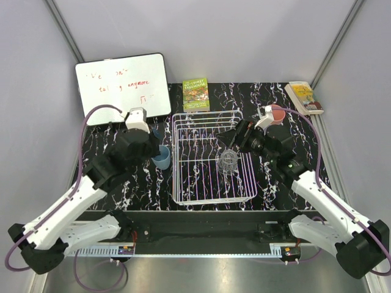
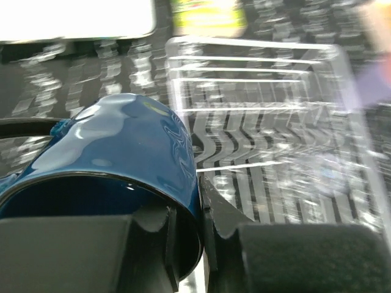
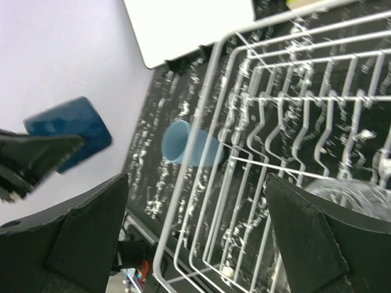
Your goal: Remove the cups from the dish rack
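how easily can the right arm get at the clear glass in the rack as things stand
Probably easily. The right arm hangs over the dish rack with its jaws wide open, close to the clear glass on the rack floor. Nothing appears to stand between them.

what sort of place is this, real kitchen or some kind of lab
Most likely a robot lab test cell, not a kitchen: grey panels wall in a marbled black table, two robot arms are bolted at its near edge, and a dish rack sits near a whiteboard.
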You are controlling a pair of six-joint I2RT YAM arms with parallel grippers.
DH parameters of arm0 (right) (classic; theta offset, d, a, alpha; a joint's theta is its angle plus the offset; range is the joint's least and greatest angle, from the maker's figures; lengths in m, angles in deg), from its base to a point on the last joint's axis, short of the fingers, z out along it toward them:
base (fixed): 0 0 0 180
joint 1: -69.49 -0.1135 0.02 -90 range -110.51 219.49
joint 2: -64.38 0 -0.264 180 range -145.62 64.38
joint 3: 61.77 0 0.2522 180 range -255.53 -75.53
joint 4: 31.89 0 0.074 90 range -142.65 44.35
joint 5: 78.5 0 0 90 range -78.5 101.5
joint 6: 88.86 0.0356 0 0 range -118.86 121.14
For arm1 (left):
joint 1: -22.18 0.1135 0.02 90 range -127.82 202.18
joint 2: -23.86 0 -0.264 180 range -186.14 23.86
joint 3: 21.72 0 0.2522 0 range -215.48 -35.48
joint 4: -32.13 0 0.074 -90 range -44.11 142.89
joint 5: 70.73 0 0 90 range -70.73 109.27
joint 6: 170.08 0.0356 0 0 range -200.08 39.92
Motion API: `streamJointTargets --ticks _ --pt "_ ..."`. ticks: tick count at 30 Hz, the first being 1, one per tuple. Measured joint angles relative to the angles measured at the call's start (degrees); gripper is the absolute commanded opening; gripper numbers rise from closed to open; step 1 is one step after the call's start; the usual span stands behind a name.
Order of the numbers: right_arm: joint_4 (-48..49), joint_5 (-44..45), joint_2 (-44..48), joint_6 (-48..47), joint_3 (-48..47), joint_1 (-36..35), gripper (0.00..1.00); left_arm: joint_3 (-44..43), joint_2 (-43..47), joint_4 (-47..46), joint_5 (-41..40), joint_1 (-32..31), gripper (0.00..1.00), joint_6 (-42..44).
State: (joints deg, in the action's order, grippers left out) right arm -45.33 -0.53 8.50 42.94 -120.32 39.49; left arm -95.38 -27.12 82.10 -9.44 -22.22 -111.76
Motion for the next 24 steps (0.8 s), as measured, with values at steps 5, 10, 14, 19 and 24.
streamJointTargets --ticks 5,10,14,19,24 --pt "-4.94 2.60 -0.11 -1.66 -0.50 0.00 1.00 -6.34 -8.07 9.38 -0.98 7.69 0.00 0.57" --pt "-7.10 4.02 -0.46 -2.49 -0.70 0.00 1.00 -9.57 -13.81 16.70 1.33 15.56 0.00 2.01" --pt "-8.20 4.15 -0.59 -2.62 -0.70 0.00 1.00 -10.82 -18.14 17.97 6.14 21.46 0.00 2.86" --pt "-9.46 4.66 -0.55 -2.97 -0.70 0.00 1.00 -10.40 -22.73 16.63 14.16 26.67 0.00 2.91" --pt "-10.01 4.70 -0.48 -2.99 -0.70 0.00 1.00 -6.36 -26.84 12.52 21.33 29.24 0.00 2.40"
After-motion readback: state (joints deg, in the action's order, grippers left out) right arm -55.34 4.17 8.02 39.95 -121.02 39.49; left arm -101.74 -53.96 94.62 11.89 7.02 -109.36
